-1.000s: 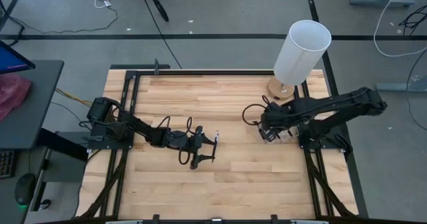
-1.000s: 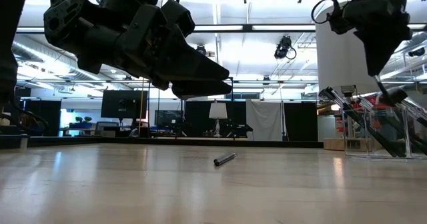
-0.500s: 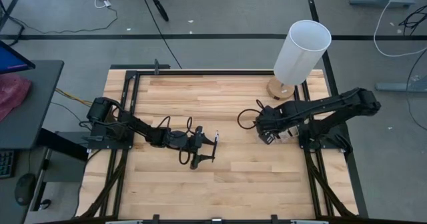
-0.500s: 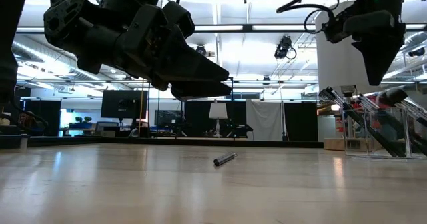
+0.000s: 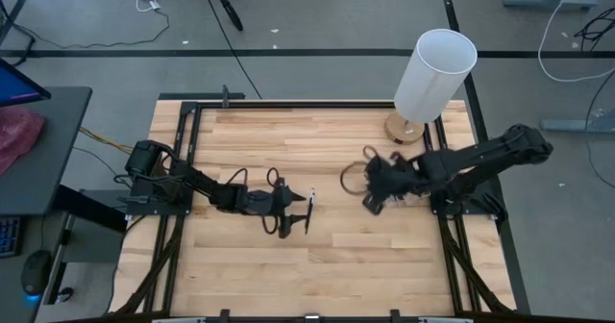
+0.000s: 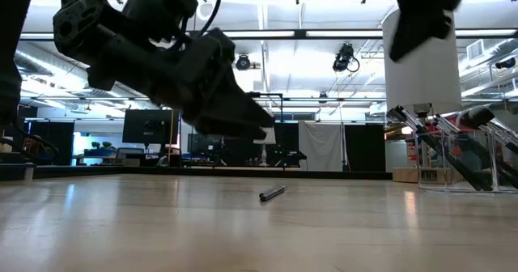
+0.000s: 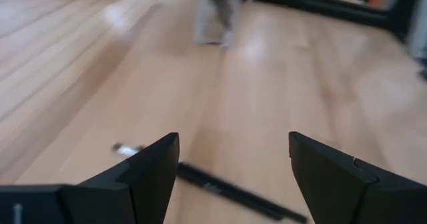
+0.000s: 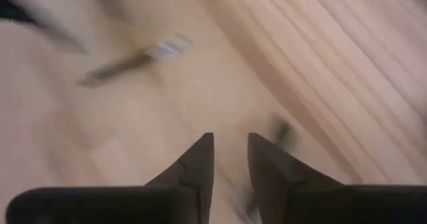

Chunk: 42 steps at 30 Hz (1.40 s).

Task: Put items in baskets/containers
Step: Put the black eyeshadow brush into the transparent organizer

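Observation:
One thin dark brush (image 5: pixel 310 206) with a silver ferrule lies flat on the wood near the table's middle; the low view shows it end-on (image 6: pixel 273 193). My left gripper (image 5: pixel 299 217) hovers just left of it, open. Its fingers are above and just short of the brush (image 7: pixel 223 189) without touching. My right gripper (image 5: pixel 368 203) is in the air right of centre, open by a narrow gap (image 8: pixel 230 159) and holding nothing. It faces the brush (image 8: pixel 130 63). The clear holder (image 6: pixel 465 163) stands at the right edge with several brushes leaning inside.
A tall white cylinder (image 5: pixel 434 73) on a round wooden base stands at the far right corner, just behind the holder. Bare wood (image 5: pixel 288 145) stretches across the middle and the near side. Black frame rails (image 5: pixel 178 169) run along the table's edges.
My right gripper has left the spot above the holder. It has risen and swung toward the table's left and a little nearer. The brush that hung below it a second ago no longer shows there. My left gripper has tipped down toward the lying brush.

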{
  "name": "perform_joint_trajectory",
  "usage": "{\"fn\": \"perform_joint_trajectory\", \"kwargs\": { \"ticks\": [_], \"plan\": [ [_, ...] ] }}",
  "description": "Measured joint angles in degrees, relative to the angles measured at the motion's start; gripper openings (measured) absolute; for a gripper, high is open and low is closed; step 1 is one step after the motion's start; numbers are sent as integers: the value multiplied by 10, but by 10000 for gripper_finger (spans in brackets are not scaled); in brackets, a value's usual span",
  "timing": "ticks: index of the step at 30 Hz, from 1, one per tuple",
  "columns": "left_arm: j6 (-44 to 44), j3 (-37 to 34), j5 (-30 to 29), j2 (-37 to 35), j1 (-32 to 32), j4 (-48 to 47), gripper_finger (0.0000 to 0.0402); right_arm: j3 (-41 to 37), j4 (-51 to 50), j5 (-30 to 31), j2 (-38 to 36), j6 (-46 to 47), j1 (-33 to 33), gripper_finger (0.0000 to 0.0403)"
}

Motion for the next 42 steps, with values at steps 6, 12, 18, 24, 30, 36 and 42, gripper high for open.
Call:
{"fn": "perform_joint_trajectory", "kwargs": {
  "ticks": [6,12,18,24,30,36,42],
  "plan": [
    [-56,0,-87,1,1,-39,280,-10,244,80,36,-141,109,76],
    [-85,0,-103,1,13,-42,280,-55,476,131,102,-245,180,63],
    [-90,0,-81,2,33,-44,280,-87,613,152,177,-274,198,54],
    [-100,0,-80,2,49,-43,280,-87,635,176,201,-323,189,52],
    [-117,0,-54,2,60,-43,280,-87,655,269,200,-376,179,52],
    [-117,25,-27,2,61,-73,272,-87,656,291,200,-375,167,52],
    [-116,63,-36,2,60,-152,244,-87,656,287,200,-366,162,52]
  ]
}}
